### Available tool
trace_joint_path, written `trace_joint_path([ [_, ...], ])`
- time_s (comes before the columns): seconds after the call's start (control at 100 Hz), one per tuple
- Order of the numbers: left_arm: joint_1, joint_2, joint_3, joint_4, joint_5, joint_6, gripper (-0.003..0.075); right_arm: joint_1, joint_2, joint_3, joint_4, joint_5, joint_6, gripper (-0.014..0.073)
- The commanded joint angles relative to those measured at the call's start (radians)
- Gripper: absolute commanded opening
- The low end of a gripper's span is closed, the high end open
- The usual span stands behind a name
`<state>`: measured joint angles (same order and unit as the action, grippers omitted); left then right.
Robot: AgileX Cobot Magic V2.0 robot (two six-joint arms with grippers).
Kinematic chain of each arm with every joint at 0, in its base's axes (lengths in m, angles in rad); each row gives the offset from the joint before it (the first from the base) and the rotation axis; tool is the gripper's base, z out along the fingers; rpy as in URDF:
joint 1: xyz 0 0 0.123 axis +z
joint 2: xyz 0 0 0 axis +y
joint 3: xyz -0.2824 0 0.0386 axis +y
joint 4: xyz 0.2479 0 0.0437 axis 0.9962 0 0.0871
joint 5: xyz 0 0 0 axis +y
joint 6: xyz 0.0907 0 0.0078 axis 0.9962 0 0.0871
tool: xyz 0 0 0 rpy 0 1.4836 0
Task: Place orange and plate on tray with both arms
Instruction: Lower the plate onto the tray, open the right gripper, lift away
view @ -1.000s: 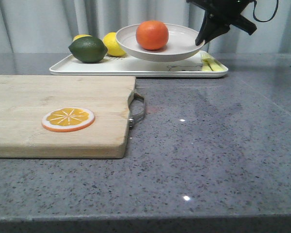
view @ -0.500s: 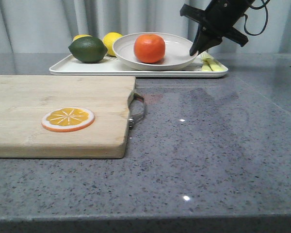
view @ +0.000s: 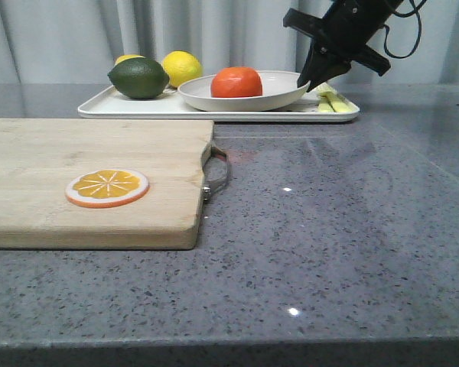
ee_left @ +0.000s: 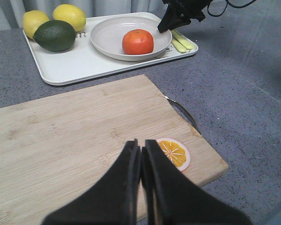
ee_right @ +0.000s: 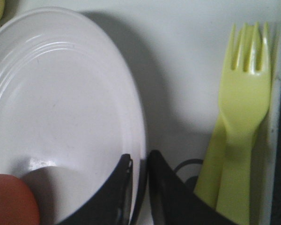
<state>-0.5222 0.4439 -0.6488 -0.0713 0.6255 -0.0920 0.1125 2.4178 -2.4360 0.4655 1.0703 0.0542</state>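
The orange [view: 236, 82] lies in the off-white plate [view: 279, 93], which rests on the white tray [view: 138, 106] at the back of the table. They also show in the left wrist view: the orange [ee_left: 137, 41], the plate [ee_left: 105, 35], the tray [ee_left: 79, 63]. My right gripper [view: 307, 78] is opening at the plate's right rim [ee_right: 139, 140], one finger inside, one outside. My left gripper [ee_left: 142, 146] is shut and empty above the wooden cutting board [ee_left: 61, 140].
A dark green lime [view: 139, 78] and two yellow lemons [view: 181, 67] sit at the tray's left end. A yellow-green fork [ee_right: 241, 117] lies at its right end. An orange slice [view: 107, 187] lies on the cutting board [view: 76, 153], whose metal handle [view: 218, 174] points right.
My right gripper has lowered the plate with the orange from above the tray down onto it. The left arm has not moved.
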Motion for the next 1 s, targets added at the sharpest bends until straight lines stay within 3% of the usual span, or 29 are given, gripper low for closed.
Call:
trace_joint_path([
  [0.0,0.002,0.006,-0.027,-0.005,-0.084,-0.006,-0.0019,-0.003,-0.069,-0.036,0.038,-0.044,-0.002,0.0148],
  [0.23,0.002,0.006,-0.027,-0.005,-0.084,-0.006,-0.0019,-0.01,-0.069,-0.036,0.02,-0.008,-0.004,0.0161],
  [0.48,0.002,0.006,-0.027,-0.005,-0.084,-0.006,-0.0019,-0.013,-0.071,-0.047,0.013,0.012,-0.012,0.0353],
  [0.85,0.002,0.006,-0.027,-0.005,-0.084,-0.006,-0.0019,-0.014,-0.111,-0.129,-0.051,0.163,-0.012,0.0344],
  [0.99,0.002,0.006,-0.027,-0.005,-0.084,-0.006,-0.0019,-0.014,-0.139,-0.129,-0.075,0.211,-0.012,0.0255],
])
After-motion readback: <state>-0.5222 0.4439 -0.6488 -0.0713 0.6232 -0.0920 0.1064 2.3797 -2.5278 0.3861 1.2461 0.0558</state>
